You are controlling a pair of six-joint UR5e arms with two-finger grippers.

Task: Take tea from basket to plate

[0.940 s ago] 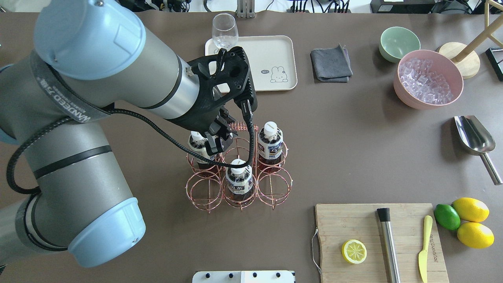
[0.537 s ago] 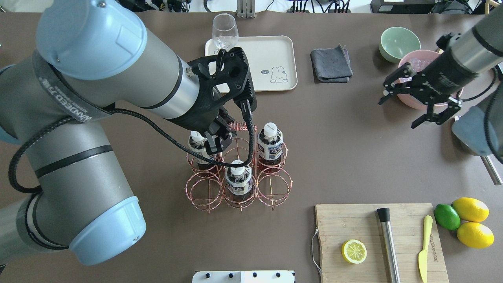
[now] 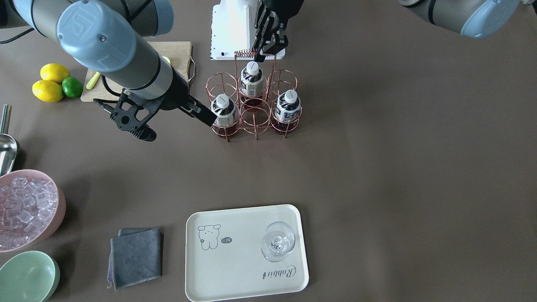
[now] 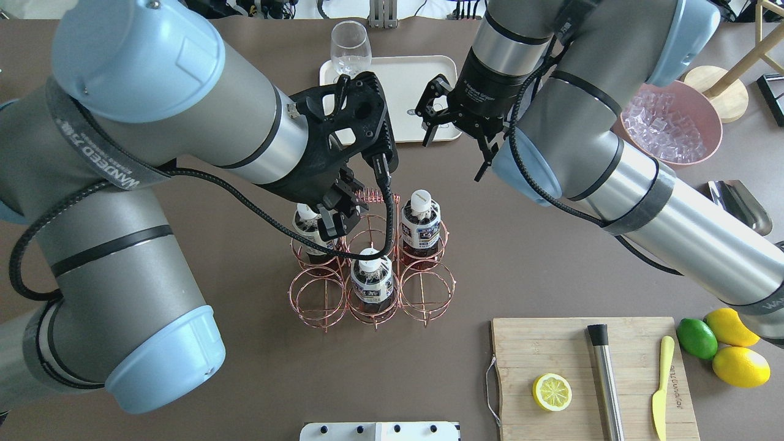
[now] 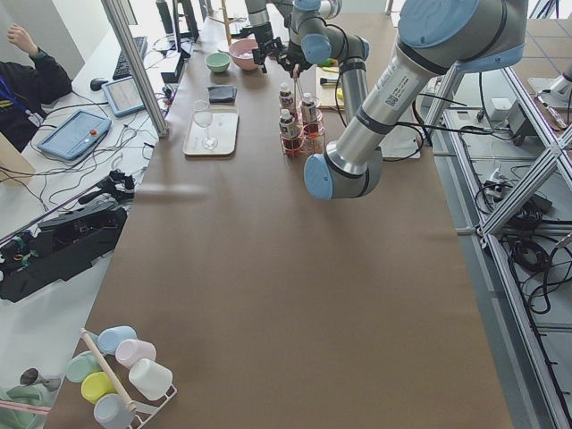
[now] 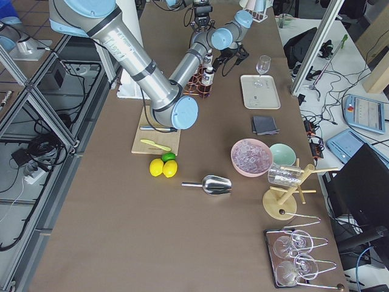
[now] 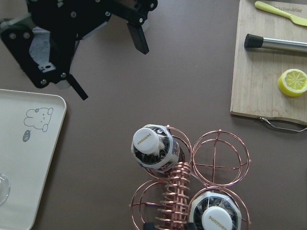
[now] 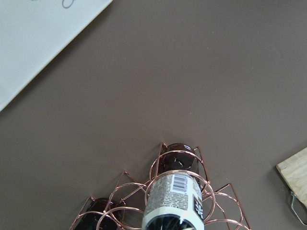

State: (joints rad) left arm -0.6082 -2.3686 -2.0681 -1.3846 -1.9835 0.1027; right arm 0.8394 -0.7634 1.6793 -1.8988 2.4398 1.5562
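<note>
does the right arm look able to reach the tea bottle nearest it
Likely yes: the right gripper is open over bare table near that bottle, whose cap rises clear of the basket rings; nothing lies between.

On table (image 3: 377, 167): wooden cutting board (image 4: 551, 349) carrying lemon half (image 4: 552, 392), steel muddler (image 4: 606, 380), yellow knife (image 4: 661, 389). Lime (image 3: 72, 87) and two lemons (image 3: 47, 91) touching, just beside board. Pink bowl (image 3: 62, 205) full of ice cubes (image 3: 23, 207); mint-green bowl (image 3: 27, 277) beside it, metal scoop (image 3: 7, 147) near. Grey cloth (image 3: 136, 256) folded flat. Wine glass (image 3: 277, 242) upright.
</note>
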